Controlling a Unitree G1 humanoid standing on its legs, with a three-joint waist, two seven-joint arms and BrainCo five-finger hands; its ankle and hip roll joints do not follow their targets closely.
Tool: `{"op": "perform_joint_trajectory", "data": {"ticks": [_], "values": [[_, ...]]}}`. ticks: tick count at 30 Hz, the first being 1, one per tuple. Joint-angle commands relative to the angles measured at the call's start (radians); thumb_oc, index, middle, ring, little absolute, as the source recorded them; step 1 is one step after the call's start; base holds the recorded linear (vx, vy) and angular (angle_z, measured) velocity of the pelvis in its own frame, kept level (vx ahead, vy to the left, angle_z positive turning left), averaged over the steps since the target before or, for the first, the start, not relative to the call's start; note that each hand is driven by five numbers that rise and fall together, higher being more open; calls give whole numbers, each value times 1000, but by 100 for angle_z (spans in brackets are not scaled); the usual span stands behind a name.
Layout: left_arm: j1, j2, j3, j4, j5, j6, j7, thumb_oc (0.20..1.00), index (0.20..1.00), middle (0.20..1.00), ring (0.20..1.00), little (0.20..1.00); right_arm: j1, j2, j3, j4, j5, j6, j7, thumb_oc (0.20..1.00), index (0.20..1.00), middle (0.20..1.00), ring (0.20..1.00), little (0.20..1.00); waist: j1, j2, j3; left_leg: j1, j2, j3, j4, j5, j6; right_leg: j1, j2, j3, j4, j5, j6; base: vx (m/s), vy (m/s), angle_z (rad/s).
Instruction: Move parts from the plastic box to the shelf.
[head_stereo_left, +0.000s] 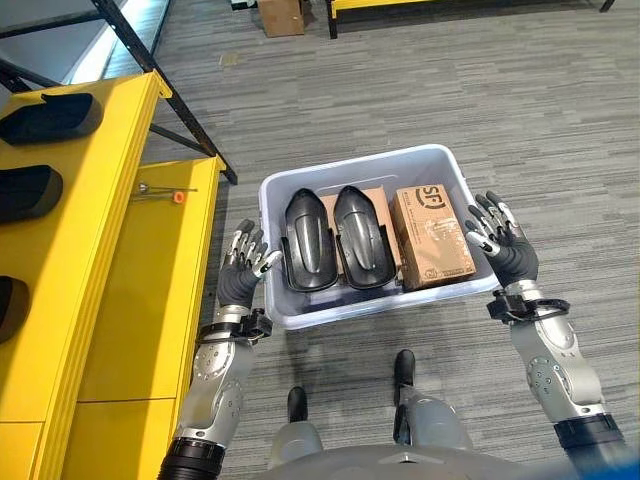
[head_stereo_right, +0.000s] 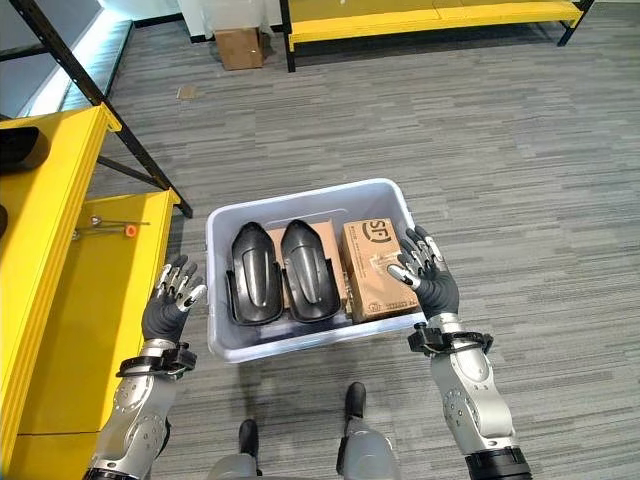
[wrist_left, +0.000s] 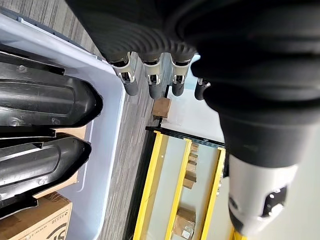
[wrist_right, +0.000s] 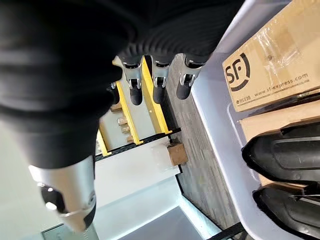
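Observation:
A pale plastic box (head_stereo_left: 350, 164) stands on the carpet in front of me. Inside lie two black moulded parts (head_stereo_left: 305, 242) (head_stereo_left: 362, 236) side by side, and a brown cardboard carton (head_stereo_left: 432, 236) at their right. My left hand (head_stereo_left: 243, 270) is open beside the box's left wall, fingers straight. Open too, my right hand (head_stereo_left: 503, 243) is held at the right wall, level with the carton. In the right wrist view its fingers (wrist_left: 150, 84) point past the box's rim (wrist_left: 107, 100). The yellow shelf (head_stereo_left: 95, 230) stands to my left.
Black parts (head_stereo_left: 50, 118) (head_stereo_left: 28, 190) lie on the shelf's upper level. A thin tool with an orange tip (head_stereo_left: 165, 192) rests on the lower yellow level. A cardboard box (head_stereo_left: 282, 15) and a yellow bench (head_stereo_right: 430, 18) stand far off on the carpet.

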Motion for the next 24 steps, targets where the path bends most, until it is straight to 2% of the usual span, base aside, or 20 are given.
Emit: {"op": "perform_joint_trajectory", "data": {"ticks": [1, 2, 3, 4, 5, 6, 7, 9, 10, 14, 17, 20, 24], "values": [[4, 52, 47, -62, 3, -46, -5, 1000, 1000, 1000, 1000, 1000, 3, 25, -8, -70, -6, -68, 4, 1000, 1000, 1000, 1000, 1000, 7, -58, 13, -1, -44, -25, 211, 12, -7, 0, -41, 93, 97, -61, 35, -8, -162, 3], [1, 52, 44, -65, 4, -45, -5, 1000, 1000, 1000, 1000, 1000, 0, 22, -6, -73, -5, -71, 1, 1000, 1000, 1000, 1000, 1000, 21, -75, 32, -59, -92, -58, 322, 17, 2, 10, -40, 102, 94, -67, 21, -32, -124, 1], [1, 53, 45, -65, 4, -45, -5, 1000, 1000, 1000, 1000, 1000, -1, 23, -6, -73, -5, -71, 2, 1000, 1000, 1000, 1000, 1000, 19, -77, 30, -66, -95, -60, 324, 19, 3, 7, -43, 100, 93, -64, 22, -6, -142, -4], [-1, 51, 44, -66, 1, -41, -1, 1000, 1000, 1000, 1000, 1000, 2, 24, -13, -74, -9, -76, -4, 1000, 1000, 1000, 1000, 1000, 27, -104, 46, -147, -107, -49, 363, 9, 23, 25, -58, 98, 83, -75, 18, 150, -5, 5], [0, 53, 45, -71, -4, -38, -6, 1000, 1000, 1000, 1000, 1000, 7, 24, -32, -72, -15, -83, -18, 1000, 1000, 1000, 1000, 1000, 28, -113, 40, -171, -31, 6, 181, 12, 24, 49, -79, 97, 65, -81, 45, 223, 64, 22], [-3, 56, 41, -70, -2, -39, -1, 1000, 1000, 1000, 1000, 1000, 10, 23, -36, -71, -18, -87, -28, 1000, 1000, 1000, 1000, 1000, 27, -109, 40, -194, 11, 31, 98, 57, 7, 55, -84, 96, 65, -82, 55, 349, 313, 50], [-13, 59, 45, -55, 11, -45, 20, 1000, 1000, 1000, 1000, 1000, 10, 20, -50, -59, -41, -91, -50, 1000, 1000, 1000, 1000, 1000, 41, -90, 38, -212, 50, 46, -26, 158, -37, 67, -95, 104, 77, -91, 74, 251, 315, 39], [-11, 68, 41, -55, -3, -57, 22, 1000, 1000, 1000, 1000, 1000, -12, 29, -14, -47, -65, -88, -50, 1000, 1000, 1000, 1000, 1000, 53, -77, 30, -151, 14, -19, -5, 66, -22, 56, -94, 152, 90, -97, 85, 180, 299, -83], [-16, 66, 39, -67, -2, -59, 14, 1000, 1000, 1000, 1000, 1000, -9, 40, -22, -45, -64, -86, -45, 1000, 1000, 1000, 1000, 1000, 39, -62, 17, -126, 12, 47, -49, 75, -37, 65, -98, 152, 73, -88, 88, 225, 389, -176], [-46, 99, 39, -73, 11, -64, 27, 1000, 1000, 1000, 1000, 1000, -47, 70, 39, -16, -56, -58, -31, 1000, 1000, 1000, 1000, 1000, 53, -85, 12, -66, -36, 137, -37, 19, -4, 89, -169, 188, 19, -39, 131, 151, 297, -61], [-65, 102, 33, -71, 18, -64, 41, 1000, 1000, 1000, 1000, 1000, -85, 69, 70, 5, -58, -49, -27, 1000, 1000, 1000, 1000, 1000, 55, -97, 10, -66, -46, 159, -39, 5, 4, 74, -187, 187, -2, -16, 148, 61, 109, 5], [-77, 107, 30, -72, 24, -69, 50, 1000, 1000, 1000, 1000, 1000, -121, 53, 84, 19, -76, -44, -32, 1000, 1000, 1000, 1000, 1000, 58, -100, 15, -75, -47, 175, -54, 12, 1, 49, -191, 190, -8, 0, 153, 20, 24, -8], [-133, 119, 9, -62, 30, -85, 85, 1000, 1000, 1000, 1000, 1000, -238, 30, 109, 122, -165, -54, -107, 1000, 1000, 1000, 1000, 1000, 59, -79, 47, -136, -40, 175, -69, 33, -9, -31, -196, 180, -15, 20, 155, -34, -19, -16]]}}
